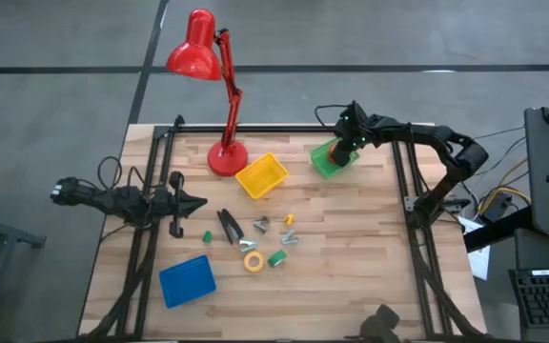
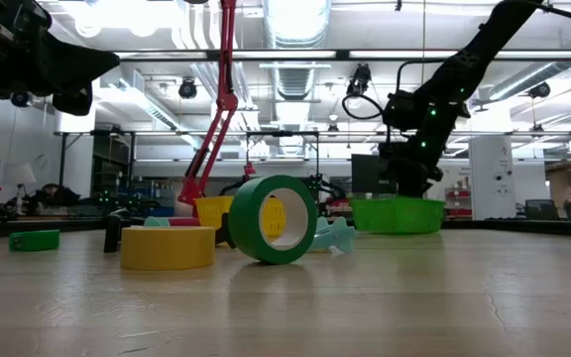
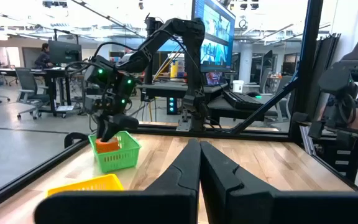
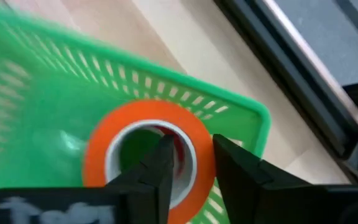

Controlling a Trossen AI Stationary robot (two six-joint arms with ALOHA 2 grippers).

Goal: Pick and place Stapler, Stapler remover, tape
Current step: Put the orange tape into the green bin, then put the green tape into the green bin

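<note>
Right pincer (image 4: pixel 188 165) reaches down into the green basket (image 4: pixel 241 109) at the table's (image 1: pixel 370 248) far side, its fingers clamped through the rim of the orange tape roll (image 4: pixel 101 140), apparently to deposit it. Left pincer (image 3: pixel 199 163), fingers together, waits level at the left edge. Stapler (image 1: pixel 229 226) and remaining rolls lie mid-table.

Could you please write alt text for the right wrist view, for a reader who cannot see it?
The right hand holds an orange tape roll over the green basket, one dark finger through the roll's hollow centre and one outside its rim. The basket sits on the light wooden table, near its black frame edge.
</note>
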